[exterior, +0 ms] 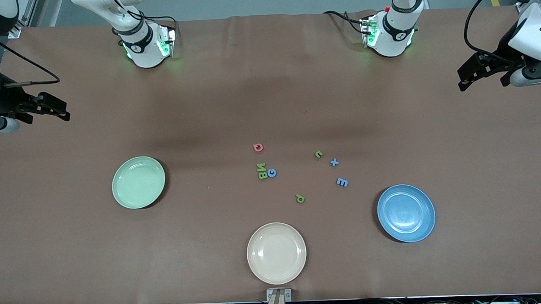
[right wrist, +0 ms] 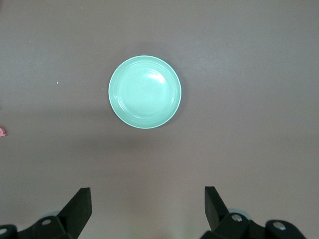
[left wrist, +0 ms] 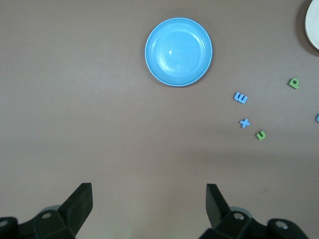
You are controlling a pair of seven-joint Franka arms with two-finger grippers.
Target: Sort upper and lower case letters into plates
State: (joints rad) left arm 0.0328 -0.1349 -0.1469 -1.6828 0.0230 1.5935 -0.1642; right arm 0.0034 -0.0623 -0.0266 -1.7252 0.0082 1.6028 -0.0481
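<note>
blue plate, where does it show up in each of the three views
Front view: the blue plate lies toward the left arm's end of the table, nearer the camera than the letters.
Left wrist view: it is in view, with nothing in it.
Right wrist view: not in it; only the mint green plate shows.
Shared landmark: the blue letter m lies close beside the blue plate in both views that show it.
</note>
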